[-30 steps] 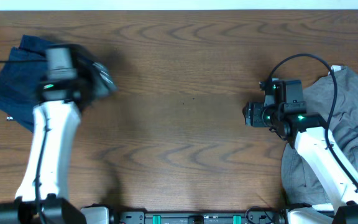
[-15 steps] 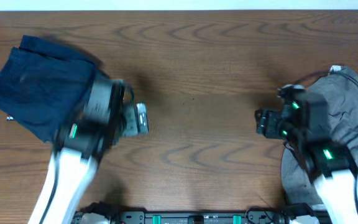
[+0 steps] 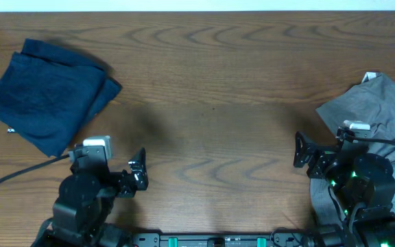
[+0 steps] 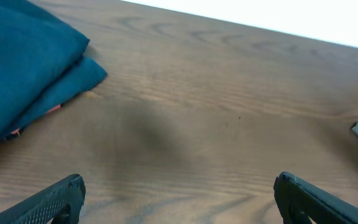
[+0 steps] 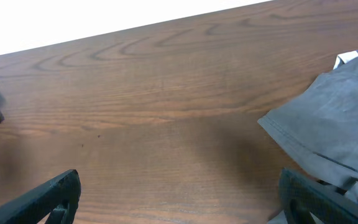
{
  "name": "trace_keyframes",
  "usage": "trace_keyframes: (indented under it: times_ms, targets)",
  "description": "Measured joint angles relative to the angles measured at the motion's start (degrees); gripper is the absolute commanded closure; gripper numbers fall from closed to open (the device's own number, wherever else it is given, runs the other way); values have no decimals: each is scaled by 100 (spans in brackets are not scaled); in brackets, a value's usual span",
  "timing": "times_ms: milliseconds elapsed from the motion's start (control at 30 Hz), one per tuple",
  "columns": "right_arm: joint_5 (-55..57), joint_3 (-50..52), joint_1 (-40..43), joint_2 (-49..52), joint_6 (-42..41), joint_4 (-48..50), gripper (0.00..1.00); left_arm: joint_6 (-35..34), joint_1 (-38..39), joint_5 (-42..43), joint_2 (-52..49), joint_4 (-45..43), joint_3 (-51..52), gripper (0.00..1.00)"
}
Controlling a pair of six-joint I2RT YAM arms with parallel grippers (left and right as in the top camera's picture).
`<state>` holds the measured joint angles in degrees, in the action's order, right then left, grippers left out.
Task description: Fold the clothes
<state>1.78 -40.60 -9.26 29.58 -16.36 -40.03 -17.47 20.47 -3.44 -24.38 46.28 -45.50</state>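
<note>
Overhead, my left pincer (image 3: 134, 175) sits low at about 7 o'clock on the bench (image 3: 211, 82), and my right pincer (image 3: 302, 154) sits at about 5 o'clock; the left hangs over bare wood, the right partly over the grey garment, and neither touches any cloth. The navy clothes (image 3: 46, 96) lie in a folded pile at about 10 o'clock, well apart from my left pincer; the grey garment (image 3: 382, 116) lies rumpled and unfolded at about 3 o'clock, running off the bench's right edge, with a white tag (image 3: 370, 75) showing at its upper corner; my right arm rises beside and partly over its lower part.

From the left wrist, my left pincer (image 4: 179, 183) is spread wide, its two dark fingers at the lower corners with only wood grain between them; it holds nothing; the navy clothes (image 4: 23, 62) sit at 10 o'clock, two folded layers stacked, the upper edge overhanging the lower.

From the right wrist, my right pincer (image 5: 179, 180) is likewise spread wide and empty, wood between its fingers; the grey garment (image 5: 334, 124) fills the 3 o'clock side, its hem running diagonally, near my right-hand finger; the white tag (image 5: 347, 58) peeks out at its top edge.
</note>
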Motion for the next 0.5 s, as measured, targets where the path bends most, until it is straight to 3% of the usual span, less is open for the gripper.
trace_keyframes:
  times_ms: [500]
  targets:
    - [103, 17, 0, 2, 7, -105, 1, 0, 0, 0, 31, 2, 2, 2]
